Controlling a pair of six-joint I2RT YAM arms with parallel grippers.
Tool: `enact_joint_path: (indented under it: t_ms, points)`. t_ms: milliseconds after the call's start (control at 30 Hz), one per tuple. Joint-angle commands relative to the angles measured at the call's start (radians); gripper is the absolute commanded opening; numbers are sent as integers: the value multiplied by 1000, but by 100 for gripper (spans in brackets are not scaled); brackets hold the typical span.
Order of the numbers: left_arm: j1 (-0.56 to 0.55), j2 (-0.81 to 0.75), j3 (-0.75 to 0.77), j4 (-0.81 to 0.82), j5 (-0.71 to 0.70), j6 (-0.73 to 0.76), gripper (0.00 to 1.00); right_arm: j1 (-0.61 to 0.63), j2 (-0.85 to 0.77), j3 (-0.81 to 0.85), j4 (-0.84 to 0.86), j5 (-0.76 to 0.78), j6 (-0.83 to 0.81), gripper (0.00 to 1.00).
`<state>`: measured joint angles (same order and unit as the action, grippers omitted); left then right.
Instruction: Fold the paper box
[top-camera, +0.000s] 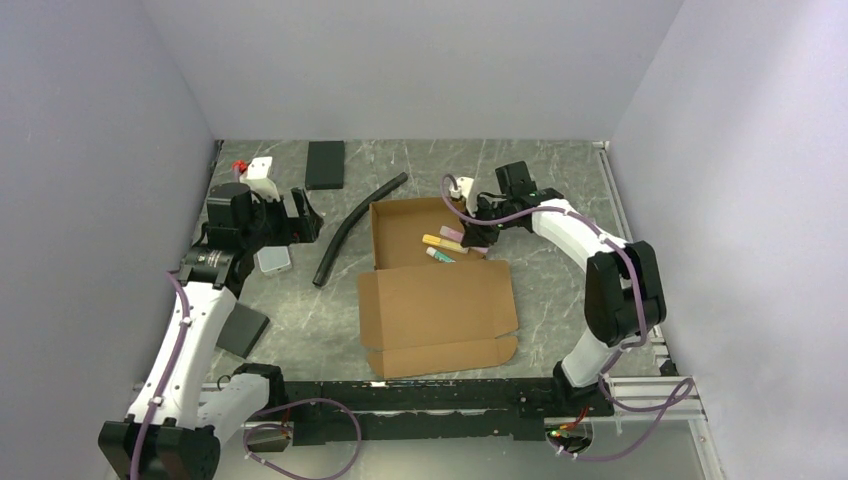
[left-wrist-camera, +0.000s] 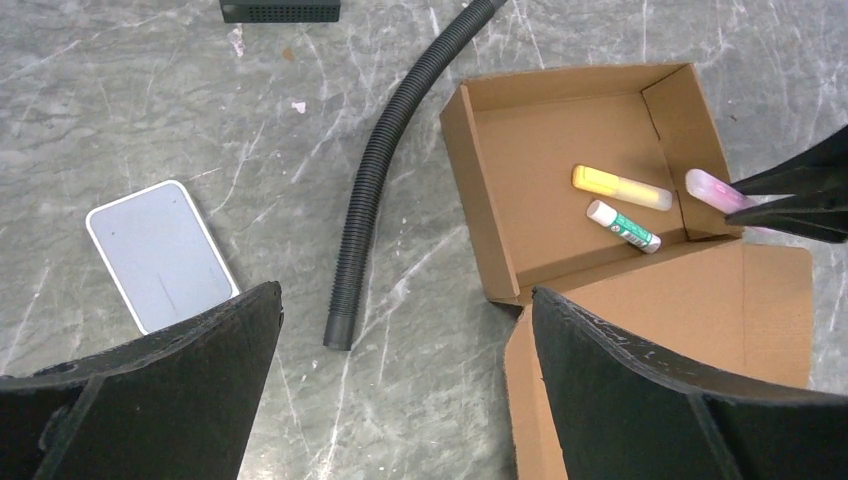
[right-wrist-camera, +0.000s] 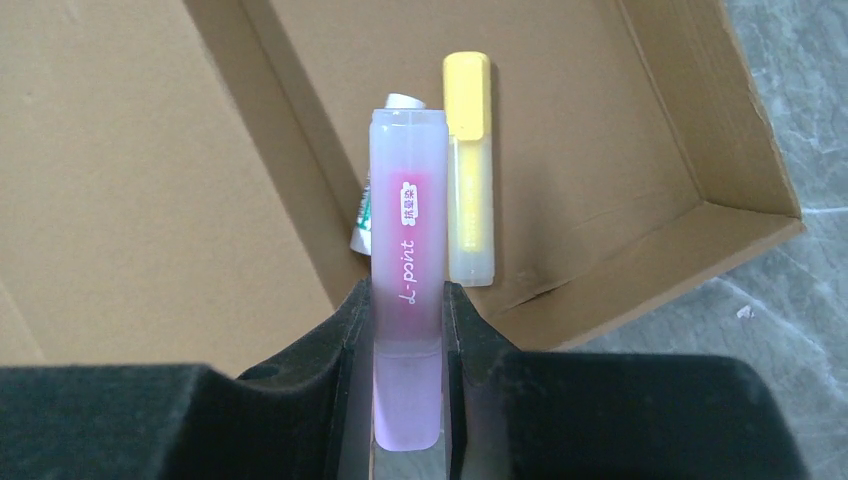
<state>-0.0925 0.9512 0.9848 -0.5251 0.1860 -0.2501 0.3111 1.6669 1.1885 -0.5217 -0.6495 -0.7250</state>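
Pinching a translucent pink marker (right-wrist-camera: 408, 215), right hand (right-wrist-camera: 408, 297) overhangs brown paper box (right-wrist-camera: 590, 150).

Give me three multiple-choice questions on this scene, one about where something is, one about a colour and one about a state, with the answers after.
1. Where does the hose lie relative to the box?
A. inside it
B. left of it, on the table
C. under it

2. What colour is the pen in the right end effector?
A. pink
B. blue
C. black

3. How is the left end effector?
A. shut on the hose
B. shut on the box
C. open, empty

Answers: B, the hose lies on the table beside the box's left wall; A, the right wrist view shows it pink; C, its fingers stand wide apart with nothing between them.
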Motion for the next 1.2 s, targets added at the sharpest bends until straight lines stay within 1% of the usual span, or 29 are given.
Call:
enact_joint_path:
  t_ms: [0,100,133,167,233,300,433,533,633,700,767,800,833,867,933,1000,1100,1167]
  points:
    - [12,7,-7,50,73,-2,100,47,28,42,83,112,62,11]
    - [18,12,-10,61,128,8,99,119,74,78,105,229,100,20]
    - [19,13,-13,65,147,12,99,141,92,87,125,290,132,26]
    - [19,14,-15,69,165,18,99,160,108,94,146,361,163,35]
    - [19,14,-21,80,204,31,99,181,121,98,170,428,189,53]
    - [19,12,-31,99,245,44,99,189,101,86,187,447,204,65]
    - [20,31,-63,177,378,62,99,181,22,80,163,380,203,77]
    - [18,75,-85,294,467,81,98,159,-50,81,98,239,165,80]
    - [-10,165,-42,362,513,117,97,100,-123,56,70,71,134,81]
    - [-60,245,28,329,501,194,97,24,-173,21,84,-50,131,82]
    - [-129,332,121,261,455,313,97,-63,-232,-30,131,-143,148,86]
    - [-161,375,177,225,442,365,98,-101,-260,-64,167,-186,162,90]
    - [-190,421,220,206,424,408,98,-137,-287,-96,199,-230,174,98]
    - [-215,465,266,185,414,449,98,-165,-311,-127,219,-268,183,99]
    - [-255,566,358,149,402,529,99,-207,-344,-167,249,-338,217,100]
    - [-287,665,450,104,395,601,99,-238,-354,-168,254,-369,261,100]
    - [-326,821,585,45,345,649,99,-264,-329,-115,182,-393,264,100]
    - [-345,908,683,24,293,650,100,-277,-319,-96,155,-392,261,100]
